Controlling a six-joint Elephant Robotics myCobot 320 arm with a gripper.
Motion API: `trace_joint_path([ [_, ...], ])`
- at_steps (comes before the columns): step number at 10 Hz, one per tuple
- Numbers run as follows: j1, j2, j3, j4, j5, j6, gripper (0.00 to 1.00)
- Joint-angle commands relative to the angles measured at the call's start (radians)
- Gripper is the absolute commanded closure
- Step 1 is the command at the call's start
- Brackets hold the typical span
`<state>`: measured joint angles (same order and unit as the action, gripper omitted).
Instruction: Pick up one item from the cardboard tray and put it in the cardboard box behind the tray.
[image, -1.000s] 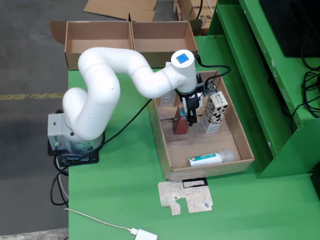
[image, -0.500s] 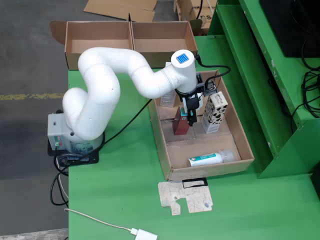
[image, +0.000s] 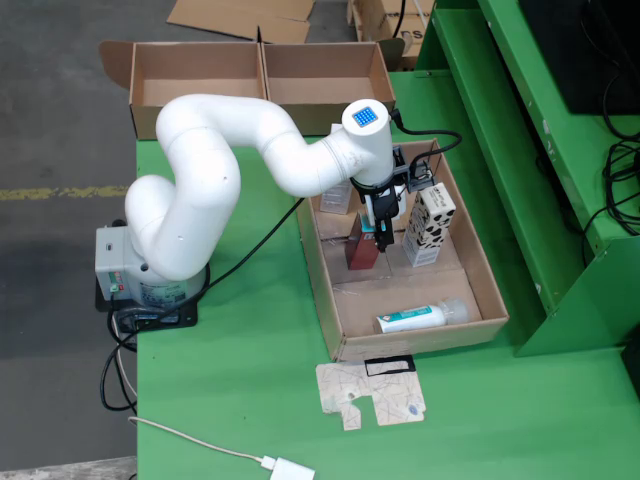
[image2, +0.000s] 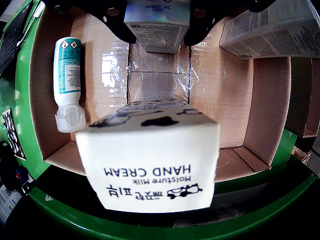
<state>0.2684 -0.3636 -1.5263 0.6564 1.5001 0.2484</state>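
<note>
Here, in the fixed overhead view, the white myCobot arm (image: 215, 170) reaches from its base on the green table (image: 240, 380) over the cardboard tray (image: 490, 300). Its gripper (image: 380, 236) hangs low inside the tray, right against the top of a dark red box (image: 360, 250) standing upright near the tray's middle. Whether the claw is clenched on that box or loose cannot be told from this view. Just right of the gripper stands a hand cream carton (image: 428, 228), white with black cow spots, upright. Another carton (image: 336, 196) stands at the far left of the tray, partly hidden by the arm. A white tube with teal label (image: 420, 318) lies on its side near the tray's near wall. Beyond the tray, at the far edge of the table, sits the cardboard box (image: 260, 75) with two open compartments. A flattened scrap of printed card (image: 372, 394) lies on the table just near of the tray.

In the view riding on the gripper, the hand cream carton (image2: 152, 160) fills the lower centre, its printed end reading "Moisture milk HAND CREAM" upside down. The teal-labelled tube (image2: 67, 80) lies at left along the tray wall (image2: 270, 105). A silvery box end (image2: 157, 25) sits at the top between the black fingers (image2: 117, 22), which press on both its sides, so the claw looks clenched on it. One more printed carton (image2: 270, 27) shows at upper right.
</note>
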Motion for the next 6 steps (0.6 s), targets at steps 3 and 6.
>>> trace_joint_path([
  [3, -0.002, 0.029, 0.025, 0.012, -0.002, 0.004, 1.00],
  [6, 0.015, 0.095, -0.043, 0.030, -0.011, 0.008, 1.00],
])
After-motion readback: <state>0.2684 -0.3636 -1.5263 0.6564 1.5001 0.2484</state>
